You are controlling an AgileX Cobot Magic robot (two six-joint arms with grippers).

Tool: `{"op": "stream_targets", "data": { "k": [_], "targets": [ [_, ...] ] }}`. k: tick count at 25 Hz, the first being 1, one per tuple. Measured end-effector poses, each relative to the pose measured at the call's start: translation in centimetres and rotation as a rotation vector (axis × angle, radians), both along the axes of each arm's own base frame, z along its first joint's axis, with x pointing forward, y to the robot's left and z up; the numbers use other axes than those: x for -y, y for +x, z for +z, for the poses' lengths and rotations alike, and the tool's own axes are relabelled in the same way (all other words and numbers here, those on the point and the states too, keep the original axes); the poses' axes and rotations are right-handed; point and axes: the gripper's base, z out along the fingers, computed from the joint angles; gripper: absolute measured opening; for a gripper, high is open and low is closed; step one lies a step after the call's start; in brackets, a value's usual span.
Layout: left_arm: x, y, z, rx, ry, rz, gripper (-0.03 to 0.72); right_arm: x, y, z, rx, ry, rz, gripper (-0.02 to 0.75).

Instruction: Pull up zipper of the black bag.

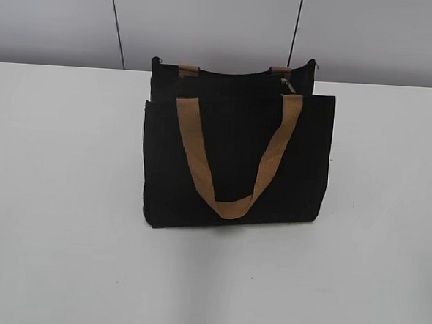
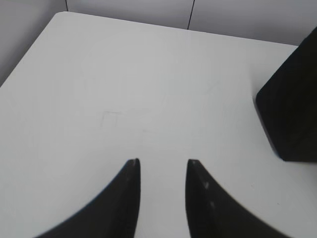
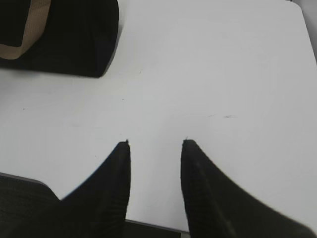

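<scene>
We see the black bag (image 1: 235, 152) upright on the white table (image 1: 60, 196), our left gripper (image 2: 163, 162) and right gripper (image 3: 154, 144) parted, holding nothing.

Bag (image 1: 235, 152) upright mid-table (image 1: 56, 255); zipper pull (image 1: 286, 84) seemingly top-right.

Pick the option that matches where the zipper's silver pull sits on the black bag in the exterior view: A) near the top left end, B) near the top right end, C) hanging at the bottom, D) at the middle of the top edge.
B: the silver pull glints on the black bag by the right tan strap.
</scene>
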Motion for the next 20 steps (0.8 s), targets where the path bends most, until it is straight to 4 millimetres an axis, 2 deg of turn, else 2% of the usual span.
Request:
{"op": "stream_targets", "data": {
  "k": [20],
  "targets": [
    [0.01, 0.00, 0.00, 0.000, 0.000, 0.008, 0.239, 0.00, 0.00, 0.01, 0.001, 0.000, -0.001, 0.274]
  ]
}}
